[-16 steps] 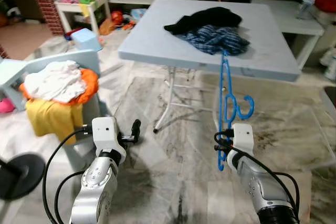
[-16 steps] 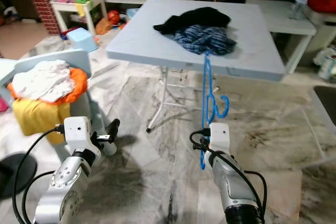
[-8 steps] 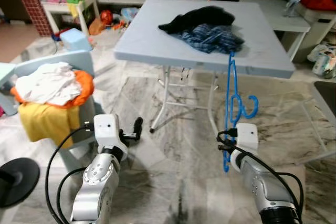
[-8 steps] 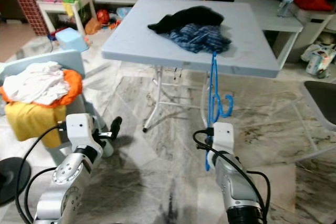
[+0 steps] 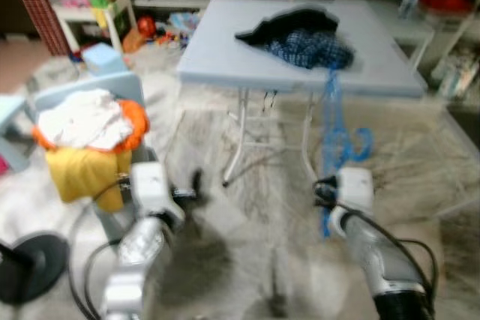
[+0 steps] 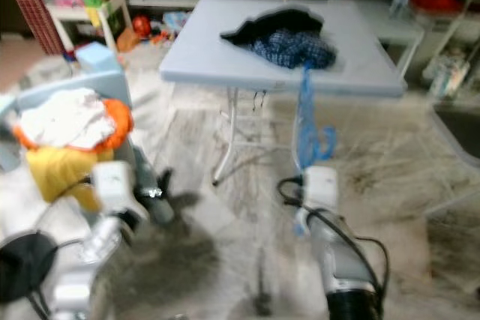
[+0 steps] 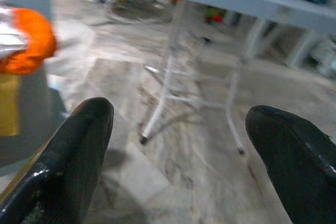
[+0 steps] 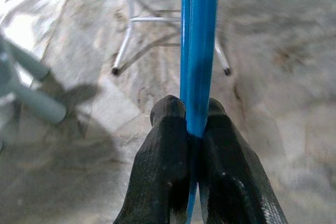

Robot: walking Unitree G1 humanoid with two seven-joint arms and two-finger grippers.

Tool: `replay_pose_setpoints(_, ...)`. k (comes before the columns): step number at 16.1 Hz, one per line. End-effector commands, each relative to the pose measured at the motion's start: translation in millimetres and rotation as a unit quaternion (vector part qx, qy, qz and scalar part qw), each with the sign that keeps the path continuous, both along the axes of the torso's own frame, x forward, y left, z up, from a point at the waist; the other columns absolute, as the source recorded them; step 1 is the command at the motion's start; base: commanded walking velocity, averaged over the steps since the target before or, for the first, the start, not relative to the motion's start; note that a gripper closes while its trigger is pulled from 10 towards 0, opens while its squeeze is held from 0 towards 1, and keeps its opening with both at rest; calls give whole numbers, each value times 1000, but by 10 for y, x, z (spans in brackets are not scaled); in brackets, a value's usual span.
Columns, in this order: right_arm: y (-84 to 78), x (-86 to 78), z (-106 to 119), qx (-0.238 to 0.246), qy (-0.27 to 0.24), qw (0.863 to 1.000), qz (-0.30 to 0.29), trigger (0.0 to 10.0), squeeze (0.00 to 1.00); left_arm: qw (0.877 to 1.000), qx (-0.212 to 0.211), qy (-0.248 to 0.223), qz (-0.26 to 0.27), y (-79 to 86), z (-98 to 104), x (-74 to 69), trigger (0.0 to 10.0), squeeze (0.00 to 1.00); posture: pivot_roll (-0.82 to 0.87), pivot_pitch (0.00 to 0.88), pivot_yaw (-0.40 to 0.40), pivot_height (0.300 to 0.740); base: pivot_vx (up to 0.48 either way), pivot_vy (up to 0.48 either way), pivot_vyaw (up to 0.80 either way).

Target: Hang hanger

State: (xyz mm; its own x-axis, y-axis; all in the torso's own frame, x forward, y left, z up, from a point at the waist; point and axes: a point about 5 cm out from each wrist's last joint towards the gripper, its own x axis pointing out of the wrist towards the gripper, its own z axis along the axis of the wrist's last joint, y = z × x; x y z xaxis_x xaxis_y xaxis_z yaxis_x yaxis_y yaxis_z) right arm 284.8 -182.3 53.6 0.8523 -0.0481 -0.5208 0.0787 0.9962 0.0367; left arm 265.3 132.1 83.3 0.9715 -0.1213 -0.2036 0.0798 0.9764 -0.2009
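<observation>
The right tool point(image 8: 191, 129) was clamped on a blue hanger point(image 8: 197, 40), held upright below the table's point(image 5: 225, 58) near edge; the left tool point(image 7: 178, 145) gaped wide, holding nothing.

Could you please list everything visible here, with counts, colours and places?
Hanger: one, blue, held upright before the table.
Folding table: one, pale grey, ahead.
Clothes: dark piece and blue checked piece, on the table.
Chair: one, holding white, orange and yellow cloth, to the left.
Round base: one, black, on the floor at the left.
Left hand: open, holding nothing.
Right hand: shut on the hanger.
</observation>
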Motion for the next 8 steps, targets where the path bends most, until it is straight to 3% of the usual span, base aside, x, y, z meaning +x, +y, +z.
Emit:
replay_pose_setpoints(1, 32, 41, 68, -1, -13, 1000, 0, 10000, 0, 1000, 5, -9, 1, 38, 54, 37, 10000, 0, -112, 0, 7, 740, 0, 480, 0)
replay_pose_setpoints(3, 36, 38, 45, 7, 5, 1000, -1, 10000, 0, 1000, 3, -10, -2, 24, 58, 50, 10000, 0, -118, 0, 8, 740, 0, 480, 0)
replay_pose_setpoints(5, 54, 42, 80, 1, -10, 1000, 2, 10000, 0, 1000, 2, -8, -6, 16, 56, 55, 10000, 0, -119, 0, 8, 740, 0, 480, 0)
replay_pose_setpoints(6, 36, 52, 126, -35, -36, 999, 6, 10000, 0, 1000, 2, -9, -6, 13, 61, 56, 10000, 0, -120, 0, 7, 740, 0, 480, 0)
replay_pose_setpoints(7, 47, 49, 125, -8, -39, 999, 1, 10000, 0, 1000, 0, -18, -6, 13, 82, 63, 10000, 0, -119, 0, 7, 740, 0, 0, 0)
replay_pose_setpoints(8, 40, 63, 156, -22, -56, 998, 6, 10000, 0, 999, -9, -31, -11, 7, 116, 68, 10000, 0, -120, 0, 7, 740, 0, 0, 0)
